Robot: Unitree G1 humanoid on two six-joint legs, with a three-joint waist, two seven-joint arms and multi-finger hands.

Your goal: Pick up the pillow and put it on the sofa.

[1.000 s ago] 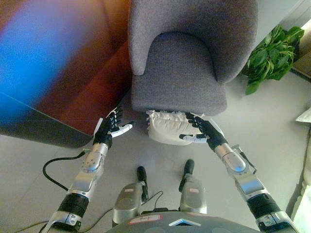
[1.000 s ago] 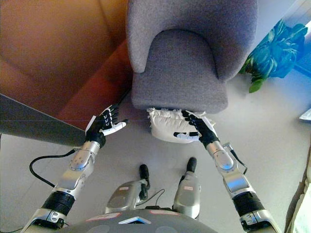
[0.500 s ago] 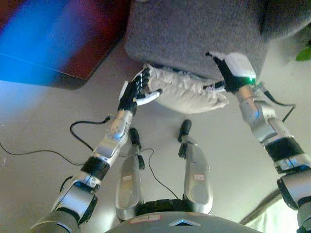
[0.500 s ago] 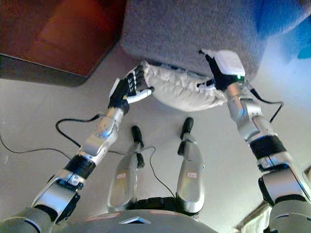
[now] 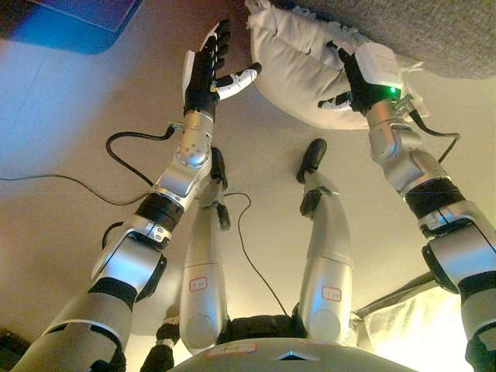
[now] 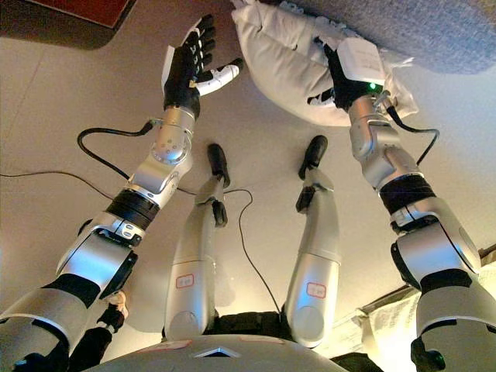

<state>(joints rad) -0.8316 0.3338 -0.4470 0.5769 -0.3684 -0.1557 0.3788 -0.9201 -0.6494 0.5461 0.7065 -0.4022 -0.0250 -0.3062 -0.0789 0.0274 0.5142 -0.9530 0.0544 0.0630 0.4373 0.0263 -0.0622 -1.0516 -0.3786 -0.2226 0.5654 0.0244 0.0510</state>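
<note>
Pillow (image 5: 298, 66) on floor against sofa (image 5: 434, 31); my right hand (image 5: 358, 77) rests on it, left hand (image 5: 208, 66) wide beside. One-sided hold would risk slip on lift.

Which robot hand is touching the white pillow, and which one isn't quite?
The right robot hand lies on the pillow. The left robot hand is open beside the pillow's end, with only its white thumb tip reaching the edge.

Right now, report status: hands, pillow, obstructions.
Left hand open beside the pillow. Right hand on pillow, fingers hidden. Pillow on floor against the sofa base. Nothing in the way.
</note>
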